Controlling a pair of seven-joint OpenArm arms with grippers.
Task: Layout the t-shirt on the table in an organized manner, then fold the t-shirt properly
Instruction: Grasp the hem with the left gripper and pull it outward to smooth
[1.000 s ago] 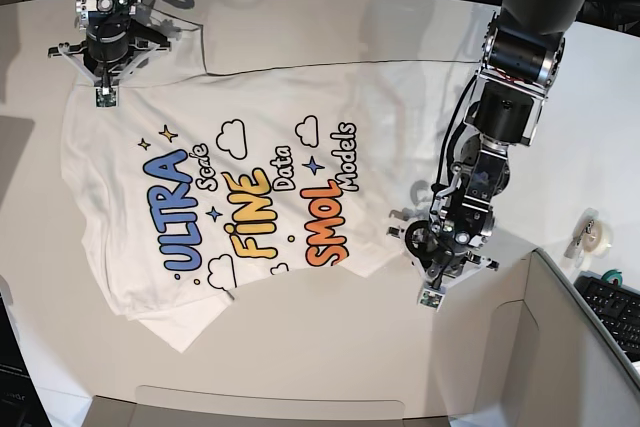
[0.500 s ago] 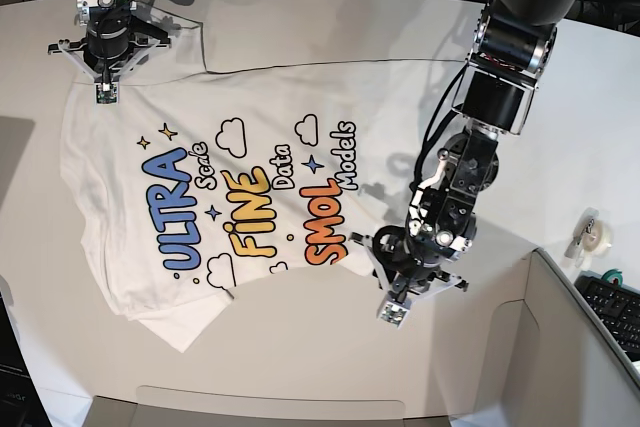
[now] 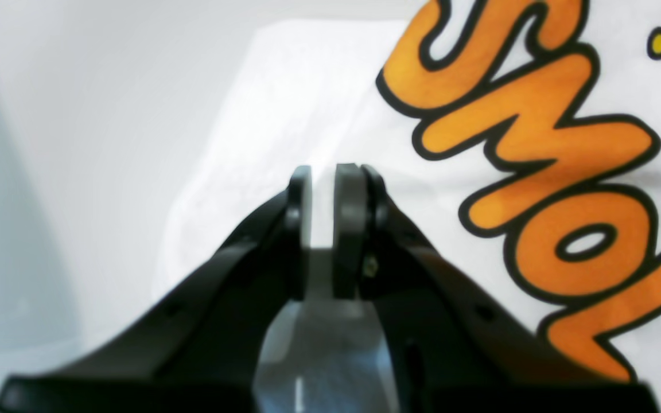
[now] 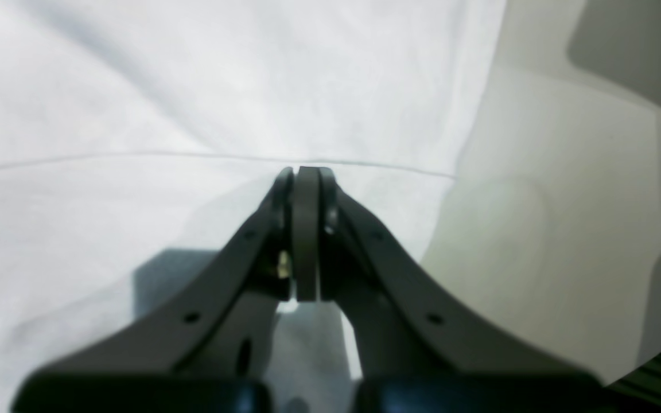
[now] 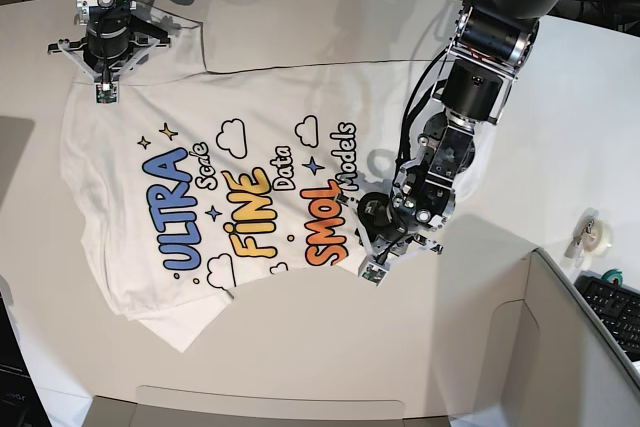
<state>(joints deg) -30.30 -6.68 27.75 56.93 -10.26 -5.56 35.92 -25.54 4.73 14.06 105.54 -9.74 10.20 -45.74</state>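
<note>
The white t-shirt (image 5: 250,177) lies spread print-up on the white table (image 5: 300,347), neck to the left and hem to the right. One sleeve sticks out at the lower left. My left gripper (image 5: 372,269) sits at the hem's near corner, beside the orange "SMOL". In the left wrist view (image 3: 323,172) its jaws stand a narrow gap apart over the shirt's (image 3: 537,143) edge, with nothing between them. My right gripper (image 5: 103,95) hovers above the far sleeve. In the right wrist view (image 4: 296,170) it is shut, its tips above a seam line in the cloth (image 4: 193,86).
A grey box-like bin (image 5: 560,347) stands at the near right, close to my left arm. A tape roll (image 5: 595,232) and a keyboard (image 5: 615,307) lie at the right edge. Cables run along the back. Bare table shows beside the shirt (image 3: 78,115) (image 4: 537,172).
My left arm has swung left from the bare table beside the bin onto the shirt's hem corner. My right gripper and the shirt have stayed put.
</note>
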